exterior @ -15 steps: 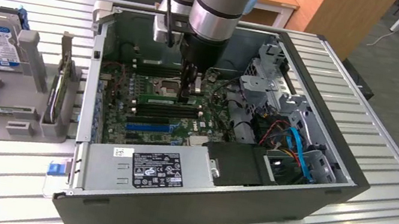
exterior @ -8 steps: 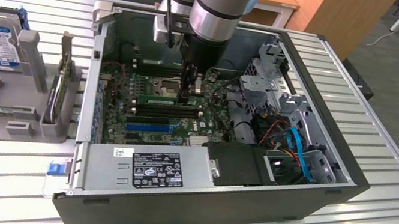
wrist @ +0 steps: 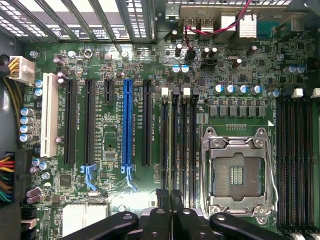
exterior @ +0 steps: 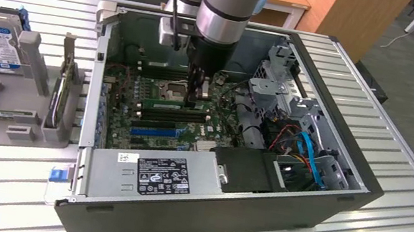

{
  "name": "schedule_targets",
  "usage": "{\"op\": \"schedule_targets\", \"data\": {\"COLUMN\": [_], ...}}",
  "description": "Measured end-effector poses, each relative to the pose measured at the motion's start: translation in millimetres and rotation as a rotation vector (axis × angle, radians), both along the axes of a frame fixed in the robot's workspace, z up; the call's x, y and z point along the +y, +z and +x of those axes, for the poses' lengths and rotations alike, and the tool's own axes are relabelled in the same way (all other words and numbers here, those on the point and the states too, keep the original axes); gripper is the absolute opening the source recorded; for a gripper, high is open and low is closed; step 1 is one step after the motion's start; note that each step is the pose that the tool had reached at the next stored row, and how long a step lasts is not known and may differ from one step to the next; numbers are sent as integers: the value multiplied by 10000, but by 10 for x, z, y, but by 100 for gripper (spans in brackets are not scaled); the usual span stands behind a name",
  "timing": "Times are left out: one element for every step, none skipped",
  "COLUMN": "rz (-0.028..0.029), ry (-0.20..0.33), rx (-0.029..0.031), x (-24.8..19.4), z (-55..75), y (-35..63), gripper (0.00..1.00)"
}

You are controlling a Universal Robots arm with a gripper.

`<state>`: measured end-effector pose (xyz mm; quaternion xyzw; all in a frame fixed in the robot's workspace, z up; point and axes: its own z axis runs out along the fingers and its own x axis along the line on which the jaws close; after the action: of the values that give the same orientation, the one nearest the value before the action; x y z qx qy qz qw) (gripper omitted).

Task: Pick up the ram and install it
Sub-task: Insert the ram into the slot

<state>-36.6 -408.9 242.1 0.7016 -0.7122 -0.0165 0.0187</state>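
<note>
Claw (exterior: 200,93) clenched, directly above ram (exterior: 177,109) standing edge-up in motherboard (exterior: 124,116) slot

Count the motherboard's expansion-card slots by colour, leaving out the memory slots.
White slot: 1
Blue slot: 1
Black slots: 4
Total: 6

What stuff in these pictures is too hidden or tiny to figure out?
- Exterior view: the arm covers part of the motherboard.
- Exterior view: the power supply label has print too small to read.
- Wrist view: the picture's edge cuts off the end effector, so whether it holds the ram is unclear.
</note>
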Motion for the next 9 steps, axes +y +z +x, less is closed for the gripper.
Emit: {"op": "schedule_targets", "data": {"rz": [0, 2, 6, 7, 6, 4, 4, 4, 4], "ry": [1, 0, 0, 1, 1, 0, 0, 0, 0], "rx": [0, -1, -3, -6, -7, -8, -11, -12, -14], "x": [0, 0, 0, 1, 1, 0, 0, 0, 0], "z": [0, 0, 0, 0, 0, -1, -1, -1, -2], "y": [-1, -3, -7, -12, -17, -22, -31, -37, -43], "gripper": [12, 12, 12, 12, 12, 12, 12, 12, 12]}}
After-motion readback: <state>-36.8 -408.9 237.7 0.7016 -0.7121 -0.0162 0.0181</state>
